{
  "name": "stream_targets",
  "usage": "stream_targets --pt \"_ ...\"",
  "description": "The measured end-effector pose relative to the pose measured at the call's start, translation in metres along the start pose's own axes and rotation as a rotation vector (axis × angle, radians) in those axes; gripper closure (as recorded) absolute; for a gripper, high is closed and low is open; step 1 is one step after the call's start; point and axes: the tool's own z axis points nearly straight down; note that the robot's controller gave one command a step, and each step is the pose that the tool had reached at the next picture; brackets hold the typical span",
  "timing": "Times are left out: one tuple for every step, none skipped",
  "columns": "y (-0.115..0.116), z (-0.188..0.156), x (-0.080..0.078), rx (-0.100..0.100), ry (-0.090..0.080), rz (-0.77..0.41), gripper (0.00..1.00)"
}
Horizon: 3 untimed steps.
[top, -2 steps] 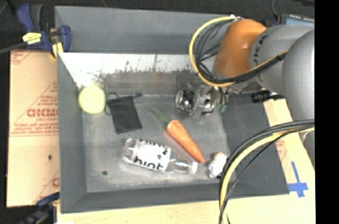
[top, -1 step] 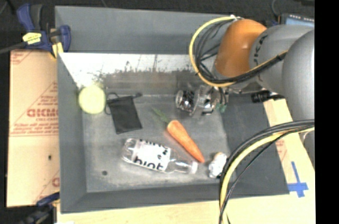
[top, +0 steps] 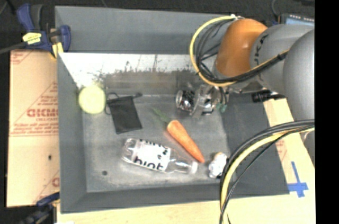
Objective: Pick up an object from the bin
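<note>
- The gripper [top: 200, 101] hangs low at the end of the arm, which comes in from 3 o'clock. It sits at about 2 o'clock from the middle of the grey metal bin [top: 159, 65], close to the back wall.
- The nearest thing is an orange tapered carrot [top: 185, 141]. It lies on the floor at about 6 to 7 o'clock from the gripper, near but apart from it.
- The carrot's long axis runs from its thick end at 10 o'clock to its thin tip at 4 o'clock, so it lies slantwise to the bin walls.
- I judge the carrot the likeliest pick. Taking it would call for a short shift toward 6 o'clock and a grasp across that slant.
- I cannot tell whether the gripper is open or closed, as its metal parts blur together under the wrist. Nothing can be seen in its hold.
- A clear plastic bottle with black lettering [top: 153, 155] lies on its side at 6 o'clock in the bin, its neck just beside the carrot's tip.
- A small white crumpled lump [top: 216, 164] sits at 5 o'clock, just past that tip.
- A flat black fabric pouch [top: 124, 113] and a pale green round disc [top: 92, 99] lie at 9 o'clock, well apart from the gripper.
</note>
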Motion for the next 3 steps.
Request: stream_targets --pt "0.000 -0.010 -0.001 -0.001 -0.005 -0.001 1.00" --pt "0.000 -0.019 -0.001 0.000 -0.005 -0.001 1.00" --pt "-0.001 -0.029 0.000 0.001 0.001 -0.001 1.00"
